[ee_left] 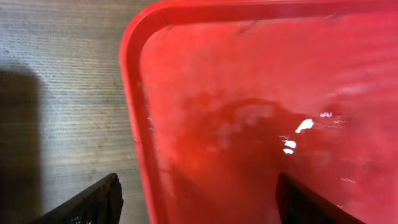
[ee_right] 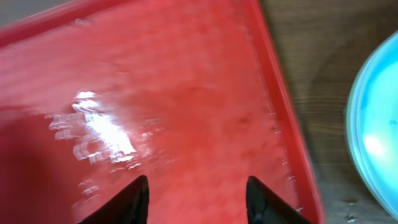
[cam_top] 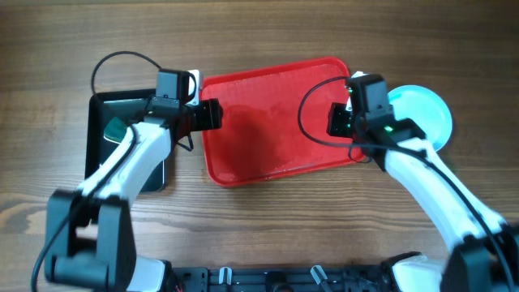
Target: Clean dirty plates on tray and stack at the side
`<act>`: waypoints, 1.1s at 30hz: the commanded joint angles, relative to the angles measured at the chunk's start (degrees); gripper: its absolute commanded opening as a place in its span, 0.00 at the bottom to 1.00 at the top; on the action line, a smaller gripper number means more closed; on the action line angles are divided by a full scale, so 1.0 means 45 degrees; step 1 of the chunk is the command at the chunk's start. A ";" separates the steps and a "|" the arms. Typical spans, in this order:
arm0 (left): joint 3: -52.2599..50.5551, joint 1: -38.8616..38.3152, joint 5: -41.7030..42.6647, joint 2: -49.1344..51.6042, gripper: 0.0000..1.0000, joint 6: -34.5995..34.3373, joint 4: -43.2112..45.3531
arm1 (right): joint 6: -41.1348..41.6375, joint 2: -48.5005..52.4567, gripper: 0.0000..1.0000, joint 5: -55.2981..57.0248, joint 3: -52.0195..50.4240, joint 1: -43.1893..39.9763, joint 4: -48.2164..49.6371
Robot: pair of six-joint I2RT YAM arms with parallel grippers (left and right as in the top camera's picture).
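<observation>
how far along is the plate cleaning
Done: the tray holds no plates, and a blue plate lies on the table to its right; whether others lie under it I cannot tell. In hand: nothing, the left tool and right tool hang open and empty over the tray. Left: seemingly little; the sponge lies on the black tray.

A green sponge (cam_top: 115,130) lies in the black tray (cam_top: 96,166).

Looks like a robotics lab bench here: two white robot arms (cam_top: 430,174) at a wood-grain table (cam_top: 268,24), black cables (cam_top: 312,97) looping off them. A red tray (cam_top: 268,122) and a black tray (cam_top: 101,109) lie on it.
</observation>
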 commanded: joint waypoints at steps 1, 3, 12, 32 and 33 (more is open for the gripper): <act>-0.0044 -0.0024 0.0816 -0.0539 0.85 -0.0923 -0.1015 | -0.0767 0.1671 0.56 0.1676 0.0214 0.0019 0.0903; -0.0044 -0.0024 0.0821 -0.0539 0.87 -0.0928 -0.1613 | -0.1044 0.2050 0.59 0.1685 0.0214 -0.0010 0.1069; -0.0044 -0.0024 0.0816 -0.0539 1.00 -0.0923 -0.2161 | -0.1035 0.1418 0.77 0.1185 0.0228 -0.0044 -0.0389; -0.0044 -0.0024 0.0816 -0.0539 1.00 -0.0928 -0.2385 | -0.3390 0.1088 0.44 0.0724 0.0223 -0.1409 0.0996; -0.0044 -0.0024 0.0821 -0.0539 1.00 -0.0928 -0.2390 | -0.3327 0.1287 0.27 0.0670 0.0223 -0.1530 0.0908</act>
